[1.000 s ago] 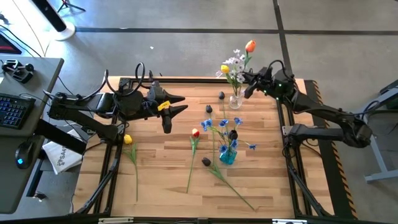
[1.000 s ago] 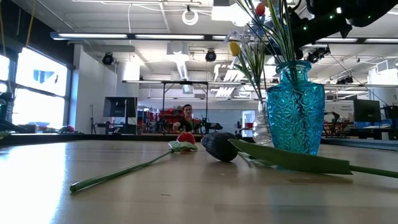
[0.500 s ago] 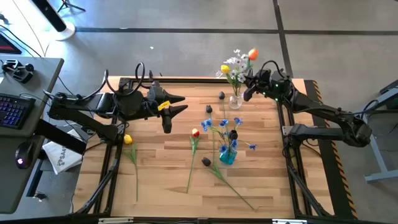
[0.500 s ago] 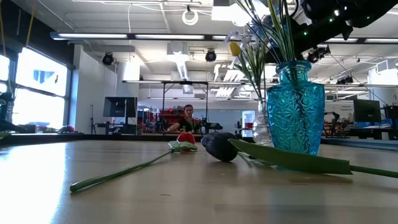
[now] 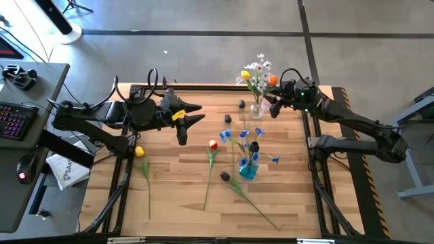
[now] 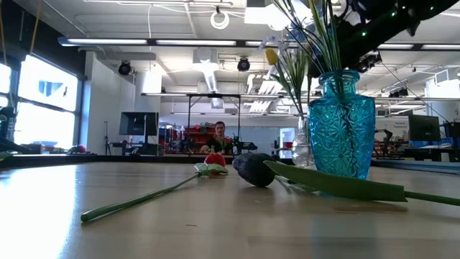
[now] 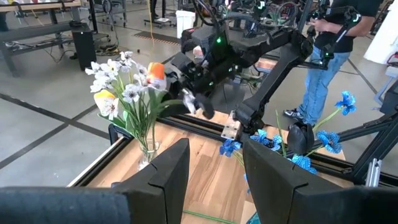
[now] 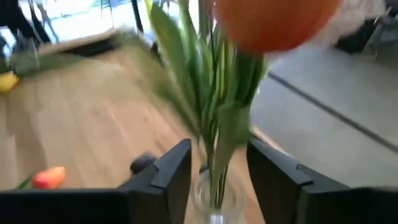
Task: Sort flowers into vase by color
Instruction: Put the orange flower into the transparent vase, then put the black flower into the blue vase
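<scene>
Orange tulip sits in the clear vase; your right gripper stands open, empty. Light, floppy stems: grip mid-stem.

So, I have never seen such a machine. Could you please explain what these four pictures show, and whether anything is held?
It is a robot with two dark arms working at a wooden table. One picture looks down from above, one looks level across the tabletop, and two come from cameras on the arms' wrists. Each arm ends in a two-finger end effector. The left end effector waits open over the table's left part and holds nothing. The right end effector stands open around the stems in the clear vase, where an orange tulip and white sprays stand. The blue vase holds blue sprays. A yellow tulip, a red tulip and dark tulips lie on the table.
</scene>
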`<action>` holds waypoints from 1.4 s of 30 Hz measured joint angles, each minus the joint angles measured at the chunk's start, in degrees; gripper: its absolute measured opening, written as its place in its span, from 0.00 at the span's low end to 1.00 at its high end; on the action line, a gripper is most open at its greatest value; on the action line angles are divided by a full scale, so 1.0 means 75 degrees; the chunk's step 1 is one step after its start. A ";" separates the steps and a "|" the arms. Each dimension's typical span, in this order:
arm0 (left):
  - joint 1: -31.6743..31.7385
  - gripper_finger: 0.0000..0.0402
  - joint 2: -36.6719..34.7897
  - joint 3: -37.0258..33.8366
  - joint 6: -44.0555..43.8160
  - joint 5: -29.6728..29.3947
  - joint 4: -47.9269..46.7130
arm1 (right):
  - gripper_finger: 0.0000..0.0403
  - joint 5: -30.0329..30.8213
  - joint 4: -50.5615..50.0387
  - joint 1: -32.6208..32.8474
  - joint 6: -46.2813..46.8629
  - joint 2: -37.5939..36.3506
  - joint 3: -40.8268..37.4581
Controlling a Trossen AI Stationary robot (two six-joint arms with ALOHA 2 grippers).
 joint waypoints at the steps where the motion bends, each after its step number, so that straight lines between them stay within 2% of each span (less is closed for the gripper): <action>1: 0.0000 0.35 0.0000 0.0000 0.0002 0.0000 0.0000 | 0.41 0.0000 -0.0389 0.0000 0.0002 -0.0077 0.0147; 6: 0.0000 0.35 0.0000 0.0000 -0.0001 0.0000 0.0000 | 0.50 -0.0002 -0.2200 0.0000 0.0051 -0.0345 0.0912; 9: -0.0001 0.35 0.0000 0.0000 -0.0014 0.0000 -0.0001 | 0.54 0.0023 -0.3177 0.0000 0.0566 -0.0443 0.1390; 16: -0.0172 0.35 0.0060 0.0008 -0.0604 -0.0006 -0.0064 | 0.55 0.0030 -0.5694 0.0227 0.2099 -0.0478 0.2857; 21: -0.0554 0.35 0.0401 0.0009 -0.0605 -0.0003 -0.0507 | 0.52 -0.0017 -0.6115 0.1095 0.3246 -0.0869 0.3200; 25: -0.0984 0.35 0.0867 0.0009 -0.0739 0.0003 -0.0920 | 0.50 0.0547 -0.6190 0.1836 0.4393 -0.1271 0.3160; 29: -0.1497 0.35 0.1554 0.0009 -0.1283 0.0039 -0.0822 | 0.49 0.1015 -0.6183 0.2542 0.5235 -0.1469 0.3160; 35: -0.2266 0.35 0.2784 0.0009 -0.3681 0.0116 0.0134 | 0.49 0.1071 -0.6183 0.3294 0.5177 -0.1491 0.3151; 42: -0.2522 0.34 0.4641 0.0017 -0.8688 -0.0093 0.1764 | 0.49 0.0897 -0.6230 0.3620 0.4183 -0.1497 0.3145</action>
